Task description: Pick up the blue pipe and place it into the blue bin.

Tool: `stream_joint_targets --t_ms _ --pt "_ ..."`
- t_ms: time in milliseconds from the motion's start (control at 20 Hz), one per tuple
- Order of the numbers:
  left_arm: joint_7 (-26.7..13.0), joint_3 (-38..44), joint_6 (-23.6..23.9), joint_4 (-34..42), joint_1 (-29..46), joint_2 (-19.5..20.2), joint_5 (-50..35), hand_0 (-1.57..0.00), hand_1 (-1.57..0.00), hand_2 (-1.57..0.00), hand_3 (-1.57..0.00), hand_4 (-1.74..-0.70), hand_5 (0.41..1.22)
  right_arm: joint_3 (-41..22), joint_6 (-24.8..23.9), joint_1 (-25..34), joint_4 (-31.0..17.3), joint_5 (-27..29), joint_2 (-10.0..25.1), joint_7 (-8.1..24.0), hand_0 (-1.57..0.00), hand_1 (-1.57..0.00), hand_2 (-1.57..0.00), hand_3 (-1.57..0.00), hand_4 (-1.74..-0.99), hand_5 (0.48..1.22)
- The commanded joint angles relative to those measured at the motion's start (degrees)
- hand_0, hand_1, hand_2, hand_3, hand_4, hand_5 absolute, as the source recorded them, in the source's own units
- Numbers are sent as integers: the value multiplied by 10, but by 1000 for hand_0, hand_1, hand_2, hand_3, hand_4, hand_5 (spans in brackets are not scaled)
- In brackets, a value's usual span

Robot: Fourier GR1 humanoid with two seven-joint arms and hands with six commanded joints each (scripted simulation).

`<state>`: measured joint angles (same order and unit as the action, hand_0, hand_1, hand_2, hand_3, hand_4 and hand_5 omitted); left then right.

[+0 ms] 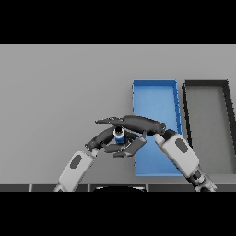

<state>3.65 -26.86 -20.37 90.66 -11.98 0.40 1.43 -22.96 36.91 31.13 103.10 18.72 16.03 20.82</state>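
Blue pipe held between my two hands, low centre of the frame

My left hand [138, 123] curls around the blue pipe [119, 136]; my right hand [103, 139], fingers straight, reaches over it. Right of them the blue bin [155, 94] holds nothing, nor the dark bin [205, 84] at far right on the worktop [55, 92].

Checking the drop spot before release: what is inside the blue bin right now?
The open blue rectangular bin shows only bare blue floor in its upper part. The right hand and its forearm cover only the middle and part of the lower right; the rest of the lower part is bare too. The small blue pipe sits left of the bin.
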Motion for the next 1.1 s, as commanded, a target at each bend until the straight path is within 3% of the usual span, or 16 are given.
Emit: stream_joint_targets --t_ms 0,50,100,200,250,350,450,550,650,800,900,950,1000,1050 --pt "-16 2 7 -2 -1 -3 5 -1571 -1571 -1571 -1571 -1515 1221 -4 1 5 -8 -3 -7 3 -166 -241 -249 -143 -1255 519" --pt "-28 2 8 -1 4 -6 4 -1571 -1571 -1541 -1304 -1560 1221 -4 2 14 -15 -4 -10 9 -398 -437 -428 -307 -1303 520" --pt "-39 4 11 -1 4 -9 1 -1571 -1571 -1528 -1139 -1596 1221 -4 4 21 -24 -10 -15 6 -630 -652 -657 -504 -1383 523" --pt "-36 3 5 5 8 -4 4 -1571 -1571 -1544 -1207 -1648 1221 -5 11 20 -30 -19 -20 -12 -969 -983 -986 -789 -1496 555" --pt "-26 2 3 2 11 -5 6 -1571 -1571 -1549 -1228 -1667 1221 -6 6 20 -28 -5 -27 -4 -1089 -1101 -1103 -896 -1537 600" --pt "-23 3 4 1 7 -10 9 -1571 -1571 -1557 -1307 -1694 1221 -4 0 12 -25 20 -38 -10 -1263 -1270 -1271 -1139 -1495 781" --pt "-14 7 5 -5 1 -15 14 -1571 -1571 -1562 -1322 -1711 1221 -7 -1 5 -21 3 -43 -32 -1374 -1378 -1379 -1295 -1475 940" --pt "1 8 2 -15 -1 -18 19 -1571 -1571 -1539 -1412 -1722 1221 -5 8 -2 -14 -24 -42 -44 -1445 -1448 -1448 -1394 -1477 1041" --pt "8 10 6 -15 -4 -22 23 -1571 -1571 -1551 -1417 -1729 1221 -4 12 -3 -10 -26 -51 -48 -1490 -1492 -1492 -1458 -1485 1106" --pt "19 14 10 -14 -3 -18 24 -1571 -1571 -1561 -1434 -1735 1221 3 0 -13 -10 15 -77 5 -1530 -1531 -1531 -1513 -1492 1162" --pt "2 11 12 -6 2 -17 24 -1571 -1571 -1564 -1434 -1732 1221 14 4 -26 -7 21 -78 2 -1545 -1545 -1545 -1534 -1494 1183" --pt "6 12 12 1 4 -14 23 -1571 -1571 -1566 -1264 -1734 1221 10 -1 -26 -6 19 -89 5 -1550 -1550 -1550 -1541 -1495 1191" --pt "18 13 10 1 5 -7 29 -1446 -1368 -1336 -1051 -1629 1221 8 -4 -28 -4 8 -94 0 -1554 -1554 -1555 -1547 -1496 1197" --pt "10 10 9 1 4 -6 37 -1175 -1094 -1069 -841 -1512 1221 12 -3 -29 -4 4 -93 -1 -1557 -1558 -1558 -1552 -1496 1202"
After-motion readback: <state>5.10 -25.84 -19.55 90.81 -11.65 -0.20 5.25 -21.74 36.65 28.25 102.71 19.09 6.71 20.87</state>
